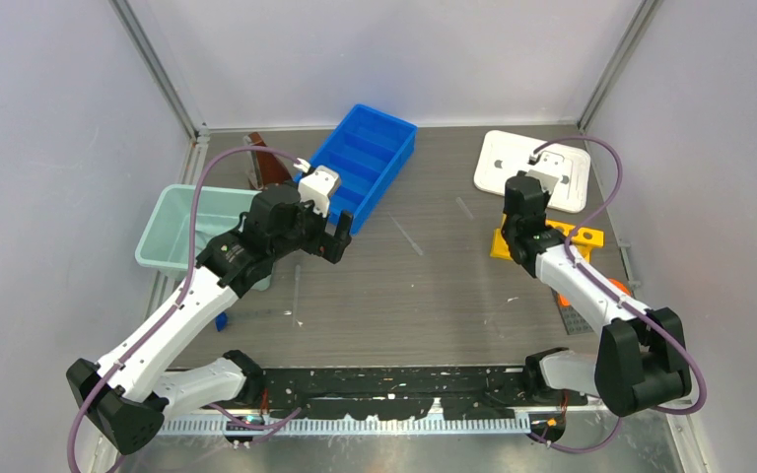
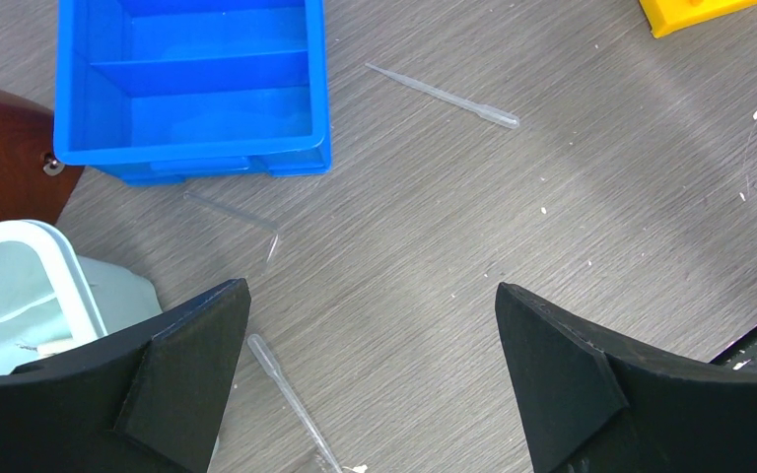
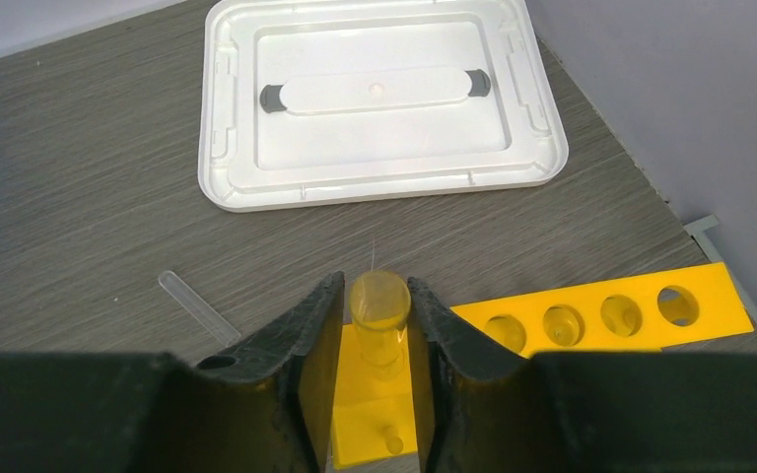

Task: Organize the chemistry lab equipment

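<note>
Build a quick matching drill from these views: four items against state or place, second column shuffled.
Items
1. white lid
2. yellow rack
3. clear tube
4. left pincer

States
A. clamped in the right pincer
B. open, holding nothing
C. flat on the table, back right
D. has a row of round holes

Pairs: 1-C, 2-D, 3-A, 4-B

A robotics lab cell is suggested by plain grey walls point(image 1: 49, 118), aluminium framing point(image 1: 163, 74), a scuffed table point(image 1: 434, 286) and scattered pipettes point(image 2: 444, 96).
</note>
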`<state>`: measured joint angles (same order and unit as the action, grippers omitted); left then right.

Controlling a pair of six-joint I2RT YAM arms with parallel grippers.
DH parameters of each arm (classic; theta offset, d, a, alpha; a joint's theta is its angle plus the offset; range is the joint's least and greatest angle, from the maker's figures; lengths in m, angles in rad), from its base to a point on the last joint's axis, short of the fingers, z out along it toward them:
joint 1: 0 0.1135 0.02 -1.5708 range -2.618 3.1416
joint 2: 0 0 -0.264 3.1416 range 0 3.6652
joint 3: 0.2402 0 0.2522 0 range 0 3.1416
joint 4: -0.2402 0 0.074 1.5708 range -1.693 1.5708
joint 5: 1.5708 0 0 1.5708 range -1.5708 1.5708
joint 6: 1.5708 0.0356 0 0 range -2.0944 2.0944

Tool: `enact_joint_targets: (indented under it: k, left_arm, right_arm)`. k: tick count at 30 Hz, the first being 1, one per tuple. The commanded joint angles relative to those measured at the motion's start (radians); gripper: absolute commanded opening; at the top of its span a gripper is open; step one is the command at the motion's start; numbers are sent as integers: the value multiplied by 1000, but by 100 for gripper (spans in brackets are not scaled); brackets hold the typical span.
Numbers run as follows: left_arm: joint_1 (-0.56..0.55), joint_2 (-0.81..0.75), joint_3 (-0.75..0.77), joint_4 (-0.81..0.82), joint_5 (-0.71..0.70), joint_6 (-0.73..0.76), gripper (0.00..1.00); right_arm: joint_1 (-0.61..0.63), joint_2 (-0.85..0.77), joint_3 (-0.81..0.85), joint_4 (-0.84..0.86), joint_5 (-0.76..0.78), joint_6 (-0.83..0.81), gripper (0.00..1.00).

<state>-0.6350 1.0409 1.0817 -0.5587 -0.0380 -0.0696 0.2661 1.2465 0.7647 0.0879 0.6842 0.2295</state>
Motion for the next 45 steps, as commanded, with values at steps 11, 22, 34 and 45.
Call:
enact_joint_targets:
  k: [11, 22, 34, 45]
  left_arm:
    - [-4, -28, -7, 30, -17, 18, 99]
    - [-4, -41, 22, -13, -105, 21, 100]
    - [-4, -196, -48, 87, -346, 44, 100]
    - [-3, -231, -76, 123, -372, 54, 100]
  right_arm:
    - [-2, -43, 176, -255, -79, 103, 69]
    - [-2, -57, 377, -592, -227, 154, 80]
    - [47, -58, 389, -603, -447, 193, 49]
    - [247, 126, 400, -536, -378, 150, 46]
